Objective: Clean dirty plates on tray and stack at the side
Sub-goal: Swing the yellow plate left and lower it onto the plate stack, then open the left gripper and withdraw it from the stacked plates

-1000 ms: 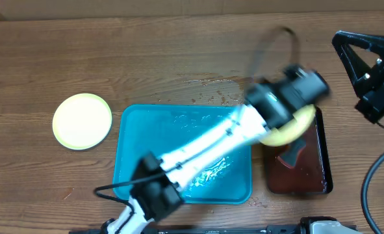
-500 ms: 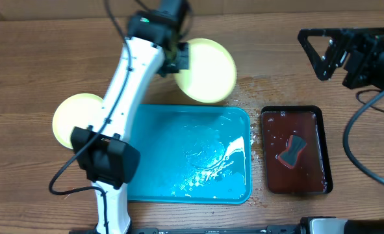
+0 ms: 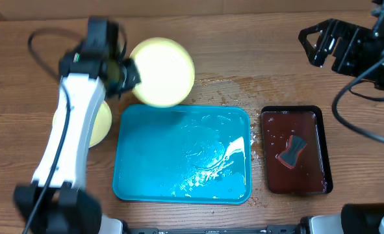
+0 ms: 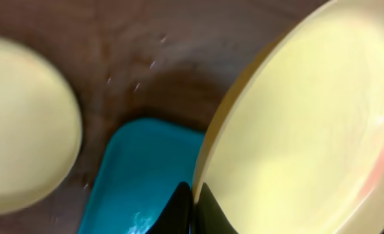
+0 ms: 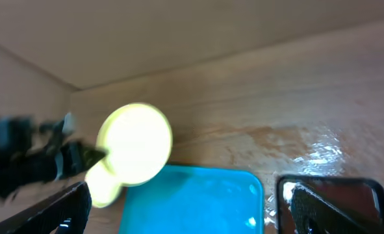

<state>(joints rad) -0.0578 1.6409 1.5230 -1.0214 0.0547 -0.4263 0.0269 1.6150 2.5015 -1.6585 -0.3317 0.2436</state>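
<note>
My left gripper (image 3: 130, 73) is shut on the rim of a pale yellow plate (image 3: 160, 71), which hangs above the table just behind the tray's back-left corner. In the left wrist view its black fingertips (image 4: 193, 201) pinch the plate's edge (image 4: 308, 130). A second pale yellow plate (image 3: 102, 125) lies flat on the wood left of the tray, partly hidden under my left arm. The turquoise tray (image 3: 179, 162) is wet and bare. Far back on the right, my right gripper (image 3: 321, 40) is open and holds nothing.
A dark maroon tray (image 3: 312, 130) with reddish liquid and a grey sponge-like piece (image 3: 290, 151) sits right of the turquoise tray. Water is spattered on the wood (image 3: 234, 84) behind both trays. A cardboard wall runs along the back edge.
My left arm swung the yellow plate from over the maroon tray across the back to the left, near the plate on the table. The right arm came down a little at the far right.
</note>
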